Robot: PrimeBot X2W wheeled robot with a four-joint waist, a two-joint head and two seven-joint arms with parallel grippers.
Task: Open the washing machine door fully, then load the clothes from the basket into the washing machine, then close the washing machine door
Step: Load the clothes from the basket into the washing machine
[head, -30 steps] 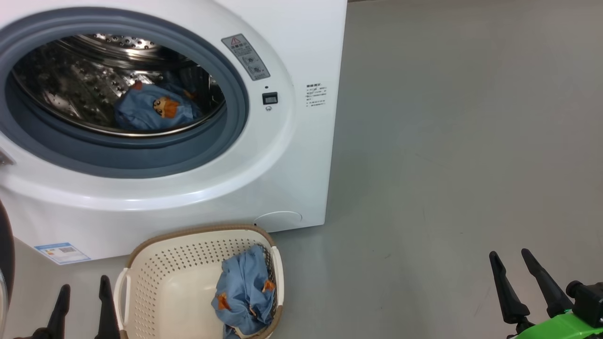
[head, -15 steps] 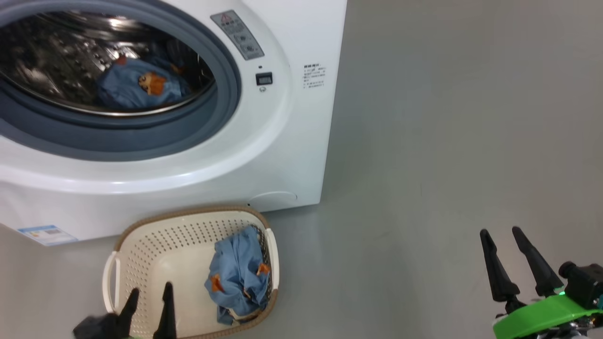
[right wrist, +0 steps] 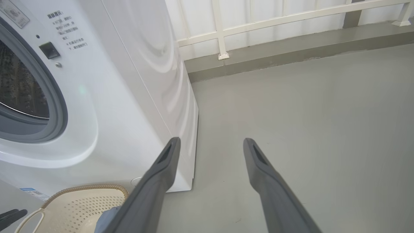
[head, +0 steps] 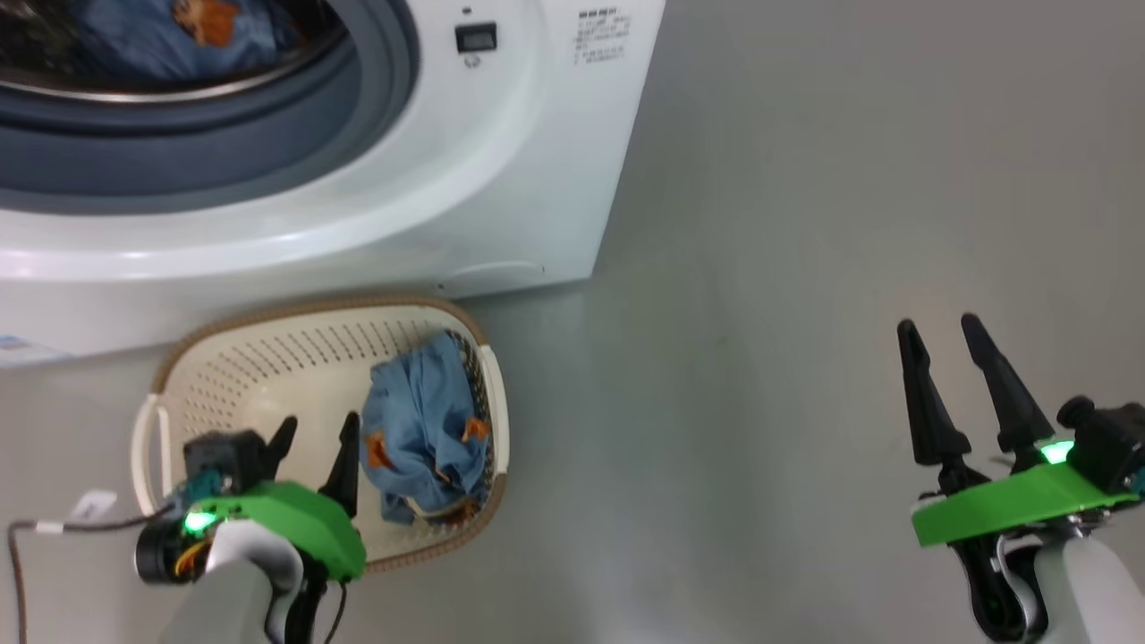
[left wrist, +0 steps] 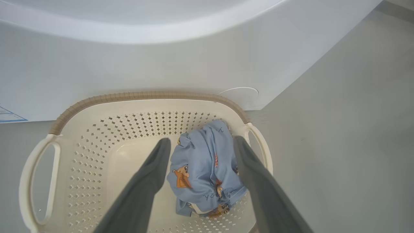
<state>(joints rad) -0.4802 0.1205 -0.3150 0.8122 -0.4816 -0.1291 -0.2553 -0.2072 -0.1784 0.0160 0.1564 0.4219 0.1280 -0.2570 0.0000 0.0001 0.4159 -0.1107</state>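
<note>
Grey floor [head: 760, 268] | left end effector [head: 319, 419] spread over basket [head: 313, 304] | right end effector [head: 937, 322] spread

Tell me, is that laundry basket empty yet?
Not empty. One crumpled light-blue garment lies inside the basket, against its right wall; the rest of its floor is bare.

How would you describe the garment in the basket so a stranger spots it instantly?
Find the big white washing machine; on the floor before it sits a cream perforated basket. The garment is the crumpled light-blue cloth with orange patches at its right end, unlike its twin inside the drum.
</note>
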